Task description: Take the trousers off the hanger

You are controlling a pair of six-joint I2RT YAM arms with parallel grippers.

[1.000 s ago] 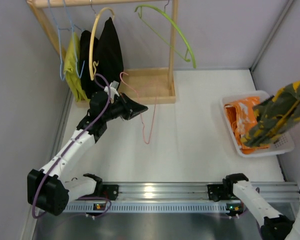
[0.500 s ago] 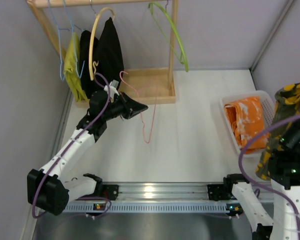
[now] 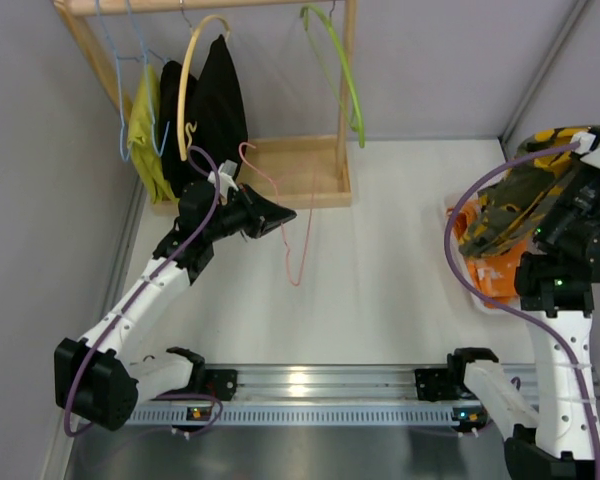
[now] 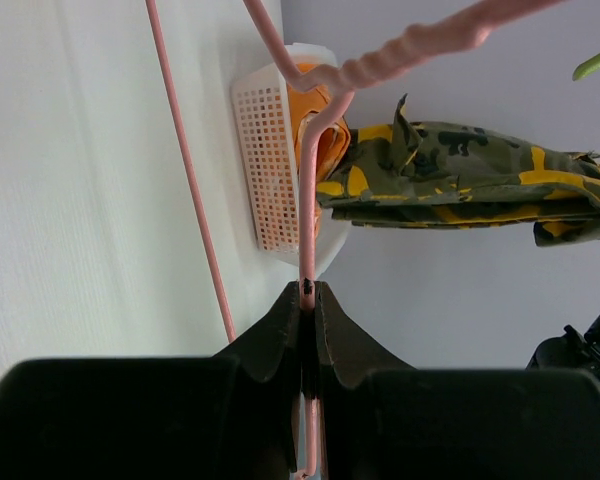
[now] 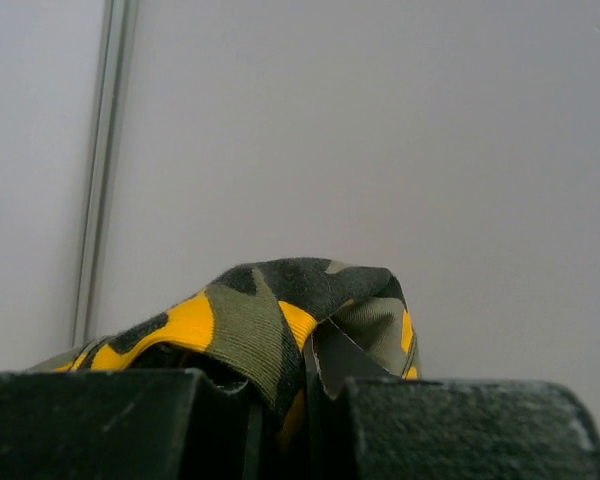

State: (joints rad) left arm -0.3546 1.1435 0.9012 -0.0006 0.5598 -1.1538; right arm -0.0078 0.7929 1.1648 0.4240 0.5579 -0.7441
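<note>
The camouflage trousers [image 3: 508, 205] hang bunched from my right gripper [image 3: 572, 172], which is shut on them and holds them above the white basket [image 3: 460, 272]. They are apart from the hanger. In the right wrist view the fabric [image 5: 270, 320] is pinched between the fingers of the right gripper [image 5: 305, 385]. My left gripper [image 3: 285, 217] is shut on the thin pale-pink wire hanger [image 3: 305, 235] and holds it bare above the table. The left wrist view shows the wire [image 4: 307, 200] clamped in the left gripper [image 4: 309, 290], with the trousers [image 4: 460, 175] beyond.
A wooden rack [image 3: 300, 170] at the back holds a yellow hanger with a black garment [image 3: 218, 100], a yellow-green garment [image 3: 145, 130], blue hangers [image 3: 120, 60] and a lime-green hanger [image 3: 345, 70]. An orange garment [image 3: 495, 282] lies in the basket. A metal rail [image 3: 310, 385] runs along the near edge.
My right arm has swung the trousers from the far right edge inward and down over the basket. The lime-green hanger has swung on the rack. The left arm and pink hanger have not moved.
</note>
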